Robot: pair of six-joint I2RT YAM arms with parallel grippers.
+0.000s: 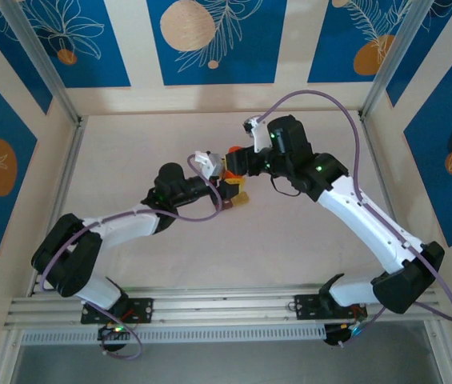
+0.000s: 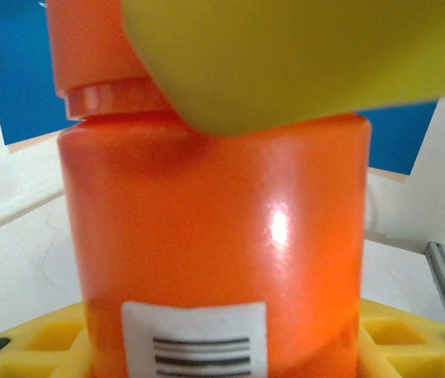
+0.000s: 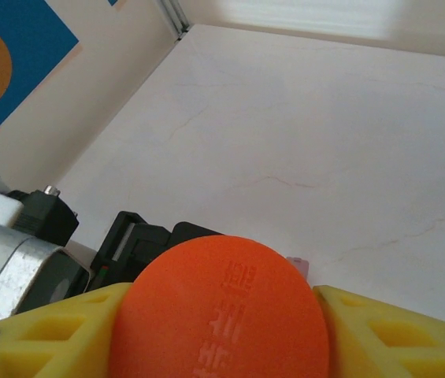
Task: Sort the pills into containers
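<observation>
Early stage. Left pincer (image 2: 222, 346) clamps orange bottle (image 2: 206, 228); right pincer (image 3: 222, 335) around its cap (image 3: 222, 283), clamped or not, cannot tell. Containers (image 1: 238, 198) just beside bottle, probably unfilled. Uncapping, sorting left.

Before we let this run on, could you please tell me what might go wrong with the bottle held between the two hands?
1. The left hand holds the orange bottle by its glossy wall; if the cap is twisted, the bottle may turn in the grip.
2. The right hand flanks the cap from above; if it comes free suddenly, the bottle could tip and spill whatever it holds onto the table.
</observation>
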